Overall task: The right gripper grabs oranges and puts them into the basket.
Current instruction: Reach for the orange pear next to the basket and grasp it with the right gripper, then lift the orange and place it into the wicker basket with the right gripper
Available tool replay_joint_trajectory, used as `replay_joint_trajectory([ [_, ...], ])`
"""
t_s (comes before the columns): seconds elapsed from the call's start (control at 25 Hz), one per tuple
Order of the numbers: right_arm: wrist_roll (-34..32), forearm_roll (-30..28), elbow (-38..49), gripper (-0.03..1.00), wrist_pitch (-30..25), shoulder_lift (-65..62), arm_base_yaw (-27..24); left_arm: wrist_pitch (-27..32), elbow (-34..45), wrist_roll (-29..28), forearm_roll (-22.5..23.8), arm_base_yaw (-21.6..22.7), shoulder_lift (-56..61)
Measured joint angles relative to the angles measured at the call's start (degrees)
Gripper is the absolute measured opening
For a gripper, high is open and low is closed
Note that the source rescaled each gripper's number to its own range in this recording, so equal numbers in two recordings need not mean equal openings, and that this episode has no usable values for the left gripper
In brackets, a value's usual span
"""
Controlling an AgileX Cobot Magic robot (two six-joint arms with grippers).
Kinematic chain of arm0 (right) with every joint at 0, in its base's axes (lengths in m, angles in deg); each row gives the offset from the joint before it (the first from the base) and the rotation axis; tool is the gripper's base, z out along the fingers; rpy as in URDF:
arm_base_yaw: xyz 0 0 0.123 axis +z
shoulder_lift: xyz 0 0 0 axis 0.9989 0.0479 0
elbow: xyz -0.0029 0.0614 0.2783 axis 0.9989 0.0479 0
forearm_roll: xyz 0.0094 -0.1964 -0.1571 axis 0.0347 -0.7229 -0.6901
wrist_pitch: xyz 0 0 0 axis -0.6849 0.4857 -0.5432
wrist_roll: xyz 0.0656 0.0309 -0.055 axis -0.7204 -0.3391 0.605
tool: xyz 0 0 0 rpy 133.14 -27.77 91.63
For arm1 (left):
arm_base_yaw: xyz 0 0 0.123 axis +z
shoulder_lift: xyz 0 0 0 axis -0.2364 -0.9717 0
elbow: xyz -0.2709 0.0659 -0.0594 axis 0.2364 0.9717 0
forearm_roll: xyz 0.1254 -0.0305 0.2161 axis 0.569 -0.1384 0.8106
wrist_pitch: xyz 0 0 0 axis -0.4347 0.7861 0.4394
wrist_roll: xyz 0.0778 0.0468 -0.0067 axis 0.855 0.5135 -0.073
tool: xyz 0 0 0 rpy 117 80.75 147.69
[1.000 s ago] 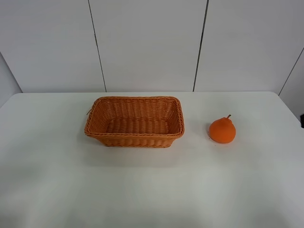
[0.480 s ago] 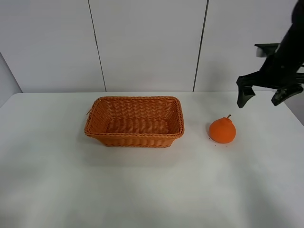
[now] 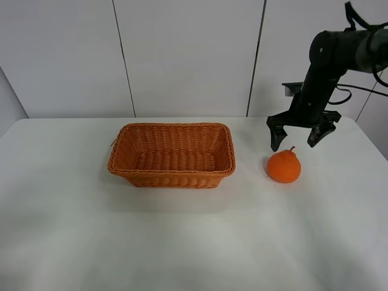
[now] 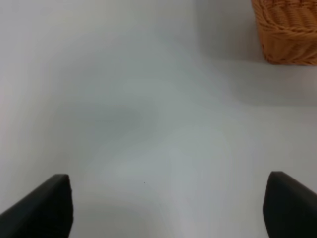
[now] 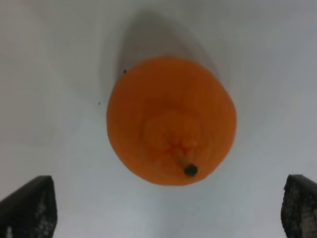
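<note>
A single orange (image 3: 284, 166) with a bumped top and short stem sits on the white table, right of the wicker basket (image 3: 171, 155). My right gripper (image 3: 297, 138) hangs open just above and slightly behind the orange, its two black fingers spread wider than the fruit. In the right wrist view the orange (image 5: 171, 120) lies centred between the open fingertips (image 5: 29, 206), not touched. The basket holds nothing. My left gripper (image 4: 168, 206) is open over bare table; it is out of the exterior high view. A corner of the basket (image 4: 287, 27) shows in the left wrist view.
The white table (image 3: 182, 236) runs wide around the basket and the orange. A grey panelled wall (image 3: 188, 57) stands behind the table's far edge. The right arm (image 3: 339, 51) reaches in from the upper right.
The right arm came into view from the right and moved left and down. Its open gripper now hovers right above the orange. The orange and the basket have not moved.
</note>
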Motion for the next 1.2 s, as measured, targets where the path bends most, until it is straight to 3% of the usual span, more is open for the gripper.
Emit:
replay_joint_trajectory([
  [0.6, -0.1, 0.0, 0.0, 1.0, 0.5, 9.9, 0.0, 0.0, 0.0, 0.0, 0.0, 0.0, 0.0],
  [0.68, -0.1, 0.0, 0.0, 0.96, 0.6, 10.2, -0.1, 0.0, 0.0, 0.0, 0.0, 0.0, 0.0],
  [0.76, -0.1, -0.2, 0.0, 0.86, 0.8, 10.3, -0.1, 0.0, 0.0, 0.0, 0.0, 0.0, 0.0],
  [0.84, -0.1, -0.2, 0.0, 0.66, 1.0, 10.3, -0.1, 0.0, 0.0, 0.0, 0.0, 0.0, 0.0],
  [0.96, -0.1, -0.4, 0.0, 0.2, 1.0, 10.3, -0.1, 0.0, 0.0, 0.0, 0.0, 0.0, 0.0],
  [1.04, 0.1, -0.4, -0.3, 0.0, 0.6, 10.1, -0.1, 0.0, 0.0, 0.0, 0.0, 0.0, 0.0],
  [1.2, 1.1, -0.5, -0.3, 0.01, 0.3, 9.3, -0.1, 0.0, 0.0, 0.0, 0.0, 0.0, 0.0],
])
